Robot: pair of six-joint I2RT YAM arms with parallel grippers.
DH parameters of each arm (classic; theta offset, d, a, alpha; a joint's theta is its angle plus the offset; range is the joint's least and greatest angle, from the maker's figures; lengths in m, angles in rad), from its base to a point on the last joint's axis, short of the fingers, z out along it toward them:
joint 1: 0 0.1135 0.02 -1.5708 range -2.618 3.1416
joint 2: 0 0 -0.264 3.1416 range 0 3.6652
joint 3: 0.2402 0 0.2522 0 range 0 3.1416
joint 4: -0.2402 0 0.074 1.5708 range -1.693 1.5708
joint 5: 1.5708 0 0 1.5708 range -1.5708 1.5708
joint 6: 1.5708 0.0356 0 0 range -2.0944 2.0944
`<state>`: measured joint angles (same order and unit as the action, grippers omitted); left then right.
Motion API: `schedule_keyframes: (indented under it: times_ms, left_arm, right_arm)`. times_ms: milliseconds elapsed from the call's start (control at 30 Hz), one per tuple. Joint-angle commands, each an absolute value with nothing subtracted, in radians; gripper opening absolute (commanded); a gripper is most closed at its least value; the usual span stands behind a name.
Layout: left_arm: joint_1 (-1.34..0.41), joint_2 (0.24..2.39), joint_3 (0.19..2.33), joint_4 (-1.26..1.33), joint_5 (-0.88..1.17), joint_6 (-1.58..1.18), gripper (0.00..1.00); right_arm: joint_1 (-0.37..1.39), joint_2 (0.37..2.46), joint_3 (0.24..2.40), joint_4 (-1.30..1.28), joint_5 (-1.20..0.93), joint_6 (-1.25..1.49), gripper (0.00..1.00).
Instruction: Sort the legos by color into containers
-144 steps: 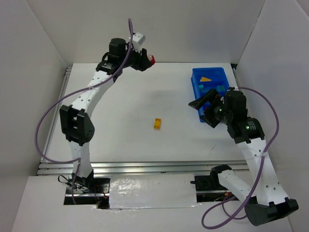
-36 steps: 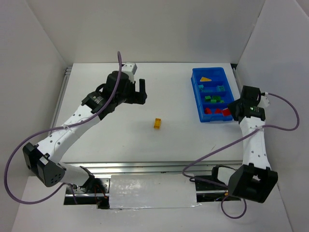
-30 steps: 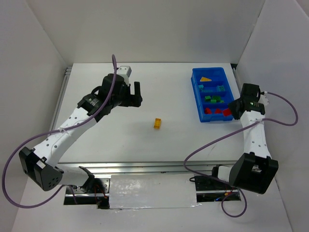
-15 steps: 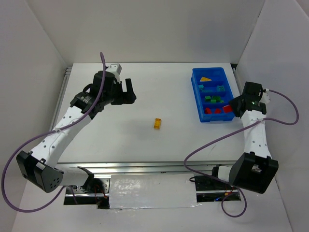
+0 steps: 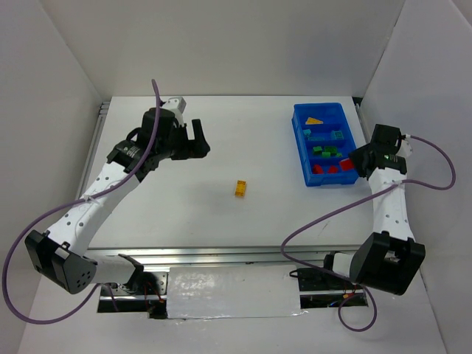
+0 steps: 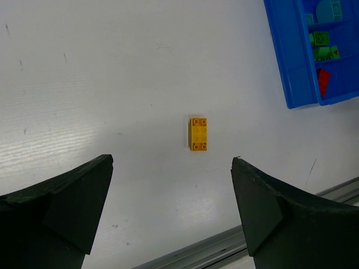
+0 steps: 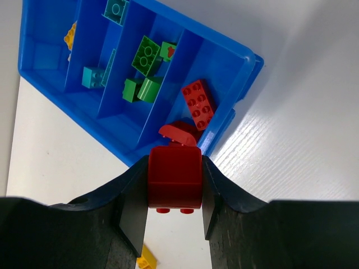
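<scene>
The right hand (image 7: 174, 193) pinches a red brick (image 7: 174, 168) between its two fingers, studs facing down in the wrist view; it is held at the near end of the blue bin (image 7: 45, 59), and whether it hangs over the rim or just outside it cannot be told; straight ahead of the fingertips lies the bin's nearest compartment, holding a red eight-stud brick (image 7: 198, 105) and a red curved piece (image 7: 178, 133) that sits just beyond the pinched brick; one compartment farther from the hand lie green bricks (image 7: 147, 55), the next holds teal bricks (image 7: 92, 77), and the farthest from the hand shows a yellow piece (image 7: 70, 35) at its edge; the left hand (image 6: 172, 165) is spread wide with nothing between its fingers (image 6: 67, 207), raised above the white tabletop (image 6: 112, 84); a lone yellow brick (image 6: 197, 134) lies flat on the tabletop, studs up, just ahead of the gap between the fingertips and a little toward the right finger; the bin sits well beyond this hand, far off to its right and ahead, so that only one corner with red and green pieces shows in the left wrist view; from above, the two hands are well apart, with the yellow brick between them.
</scene>
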<state>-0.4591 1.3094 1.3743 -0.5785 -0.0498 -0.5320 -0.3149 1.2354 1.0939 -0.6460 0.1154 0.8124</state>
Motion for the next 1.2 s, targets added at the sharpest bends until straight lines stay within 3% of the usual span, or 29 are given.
schedule_keyframes:
  times_ms: [0,467,933,1000,1033,1167]
  left_arm:
    - [-0.451,1.305,1.373,-0.543,-0.038,-0.555,0.99]
    - [-0.449,1.273,1.335,-0.566,-0.032,-0.528,0.99]
    - [-0.446,1.249,1.276,-0.591,-0.009,-0.509,1.0]
    - [-0.446,1.246,1.263,-0.588,-0.009,-0.508,0.99]
    - [-0.446,1.244,1.259,-0.583,-0.009,-0.508,0.99]
    - [-0.446,1.253,1.253,-0.581,-0.009,-0.512,0.99]
  right_arm:
    - [-0.322,1.249,1.111,-0.614,0.121,0.799,0.0]
    - [-0.321,1.474,1.219,-0.597,0.15,0.825,0.0]
    - [-0.318,1.598,1.256,-0.538,0.08,0.828,0.07]
    - [-0.314,1.606,1.261,-0.548,0.077,0.825,0.24]
    - [-0.311,1.603,1.259,-0.548,0.075,0.825,0.48]
    - [-0.295,1.571,1.256,-0.548,0.074,0.824,0.63]
